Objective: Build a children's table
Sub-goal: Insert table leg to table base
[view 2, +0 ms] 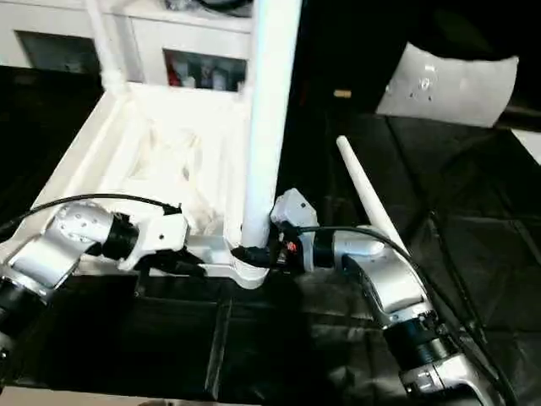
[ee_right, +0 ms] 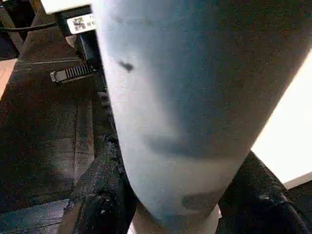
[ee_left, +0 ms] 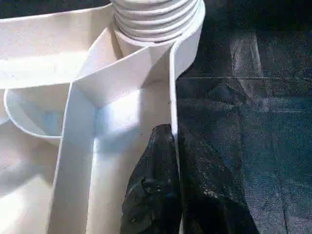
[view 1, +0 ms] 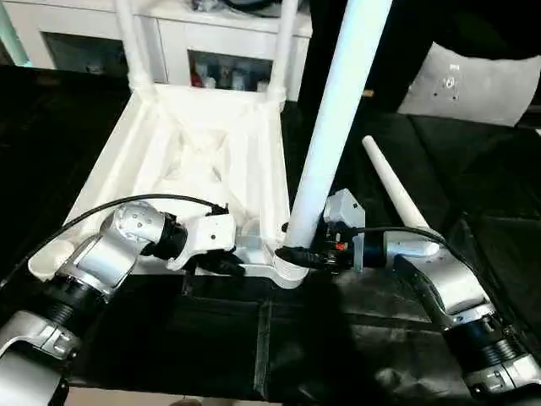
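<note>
Tabletop (view 1: 203, 161) lies inverted on the bench (view 1: 254, 338). Our left end effector (ee_left: 174, 161) pinches its near rim to steady it; our right end effector (ee_right: 170, 195) clamps the upright leg (view 1: 334, 127) at the corner socket (view 1: 287, 266), probably seating it.

An upturned table top (view 1: 203, 161) lies on a cloth-covered surface (view 1: 355, 338), with two legs (view 1: 133, 42) standing in its far corner sockets and a cabinet (view 1: 169, 38) behind. A third leg (view 1: 334, 127) stands upright in the near right socket. A fourth leg (view 1: 397, 194) lies loose to the right.
</note>
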You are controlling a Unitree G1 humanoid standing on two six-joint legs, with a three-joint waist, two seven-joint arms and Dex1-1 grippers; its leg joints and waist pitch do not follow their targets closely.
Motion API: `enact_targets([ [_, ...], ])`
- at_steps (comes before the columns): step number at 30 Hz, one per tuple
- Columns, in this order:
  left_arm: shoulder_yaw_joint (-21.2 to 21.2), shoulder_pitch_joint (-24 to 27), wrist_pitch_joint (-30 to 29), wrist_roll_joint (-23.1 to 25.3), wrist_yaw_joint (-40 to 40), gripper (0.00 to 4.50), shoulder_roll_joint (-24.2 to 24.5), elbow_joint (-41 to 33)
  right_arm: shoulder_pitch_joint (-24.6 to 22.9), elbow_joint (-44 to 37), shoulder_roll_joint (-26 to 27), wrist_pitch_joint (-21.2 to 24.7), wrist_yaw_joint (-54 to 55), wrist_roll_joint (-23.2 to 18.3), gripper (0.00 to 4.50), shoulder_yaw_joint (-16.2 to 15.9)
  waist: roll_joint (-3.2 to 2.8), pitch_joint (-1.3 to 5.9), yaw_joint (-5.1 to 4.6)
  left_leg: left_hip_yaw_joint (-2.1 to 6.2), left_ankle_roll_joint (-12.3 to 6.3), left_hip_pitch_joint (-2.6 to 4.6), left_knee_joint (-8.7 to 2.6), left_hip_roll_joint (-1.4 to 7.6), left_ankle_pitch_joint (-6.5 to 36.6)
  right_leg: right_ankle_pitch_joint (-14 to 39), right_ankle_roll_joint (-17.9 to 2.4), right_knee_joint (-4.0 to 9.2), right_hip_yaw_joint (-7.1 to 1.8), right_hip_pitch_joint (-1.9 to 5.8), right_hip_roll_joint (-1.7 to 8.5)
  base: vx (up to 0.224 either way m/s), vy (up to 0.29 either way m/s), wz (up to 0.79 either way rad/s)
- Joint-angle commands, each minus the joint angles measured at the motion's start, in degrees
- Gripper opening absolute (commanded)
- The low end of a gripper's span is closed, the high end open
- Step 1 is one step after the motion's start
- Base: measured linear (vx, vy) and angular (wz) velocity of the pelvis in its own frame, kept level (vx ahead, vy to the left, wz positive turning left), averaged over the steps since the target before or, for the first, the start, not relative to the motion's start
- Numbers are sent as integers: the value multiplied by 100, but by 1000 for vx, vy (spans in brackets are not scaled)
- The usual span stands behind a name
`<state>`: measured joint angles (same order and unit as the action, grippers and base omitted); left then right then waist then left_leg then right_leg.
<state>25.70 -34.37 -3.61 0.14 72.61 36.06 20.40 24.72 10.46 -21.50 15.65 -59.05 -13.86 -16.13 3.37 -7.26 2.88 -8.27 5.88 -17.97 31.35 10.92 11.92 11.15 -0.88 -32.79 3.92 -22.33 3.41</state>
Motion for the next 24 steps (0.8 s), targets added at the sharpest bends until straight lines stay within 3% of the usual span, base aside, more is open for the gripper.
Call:
enact_targets([
  [1,-187,-151,-46,218,-183,0,147,114,-567,835,18,633,21,612,191,-854,-163,-84,-34,161,-70,24,-499,183,3051,4480,-165,699,-266,-68,507,0,0,0],
  [5,-351,48,-326,125,-231,0,263,-103,-575,857,211,717,327,522,191,-638,-150,-94,-92,208,-70,-37,-571,188,2924,4276,-184,698,-231,36,543,0,0,0],
  [6,-410,140,-464,67,-273,0,287,-234,-577,854,243,738,392,507,191,-597,-179,-114,-92,206,-71,-73,-597,205,2759,4171,-259,678,-268,42,564,0,0,0],
  [10,-672,558,-1139,-174,-506,0,347,-893,-612,772,333,838,701,459,191,-424,-181,-161,-139,215,-71,-63,-581,178,2854,4550,-218,736,-234,8,565,0,0,0],
  [11,-811,824,-1548,-274,-674,0,377,-1344,-596,806,370,860,901,498,191,-353,-195,-146,-143,225,-75,-62,-590,184,2870,4559,-196,740,-229,19,560,0,0,0],
  [12,-820,841,-1574,-280,-685,0,379,-1372,-595,808,373,861,913,501,191,-349,-192,-137,-158,231,-48,-89,-596,201,2839,4433,-238,701,-247,38,577,0,0,0],
  [13,-995,1169,-2135,-384,-922,0,363,-1970,-548,888,451,887,1168,534,191,-248,-189,-156,-175,251,-64,-150,-632,206,2816,4321,-261,688,-239,71,562,0,0,0],
  [14,-1091,1420,-2599,-431,-1095,0,306,-2507,-483,970,545,929,1402,534,191,-135,-200,-134,-200,262,-27,-163,-641,229,2805,4116,-370,634,-258,79,576,0,0,0],
  [15,-1139,1573,-2891,-451,-1198,0,259,-2851,-437,1026,608,958,1551,528,191,-58,-209,-162,-246,261,-35,-161,-650,225,2835,4011,-431,641,-270,58,560,0,0,0],
  [16,-1146,1652,-3069,-459,-1259,0,206,-3058,-403,1075,640,970,1625,517,191,-7,-181,-108,-264,256,-36,-147,-631,224,2762,3920,-467,618,-284,82,564,0,0,0],
  [17,-1124,1810,-3618,-508,-1450,0,-3,-3685,-274,1228,732,999,1824,507,191,100,-197,-133,-289,256,-72,-173,-641,223,2646,3771,-542,609,-297,79,553,0,0,0],
  [18,-1115,1827,-3701,-517,-1481,0,-42,-3778,-252,1256,745,998,1854,509,191,114,-195,-95,-324,245,-57,-163,-632,241,2492,3480,-697,559,-327,91,557,0,0,0],
  [19,-971,1850,-4267,-582,-1725,0,-354,-4379,-61,1489,829,957,2020,529,191,185,-182,-76,-330,200,-98,-123,-607,238,2345,3229,-821,570,-342,62,533,0,0,0],
  [21,-878,1813,-4485,-607,-1841,0,-519,-4588,34,1606,861,923,2075,542,191,203,-183,-42,-304,105,-129,-72,-564,236,1996,2631,-1067,538,-386,40,493,0,0,0],
  [22,-781,1757,-4797,-665,-2023,0,-713,-4837,139,1723,895,883,2137,558,191,217,-195,-45,-274,79,-167,-73,-553,222,1870,2463,-1112,538,-392,37,492,0,0,0],
  [24,-717,1530,-5018,-552,-2308,0,-1025,-4804,283,1810,937,822,2096,568,191,209,-121,8,-230,17,-273,-113,-527,217,1409,2089,-1193,494,-392,109,477,0,0,0],
])
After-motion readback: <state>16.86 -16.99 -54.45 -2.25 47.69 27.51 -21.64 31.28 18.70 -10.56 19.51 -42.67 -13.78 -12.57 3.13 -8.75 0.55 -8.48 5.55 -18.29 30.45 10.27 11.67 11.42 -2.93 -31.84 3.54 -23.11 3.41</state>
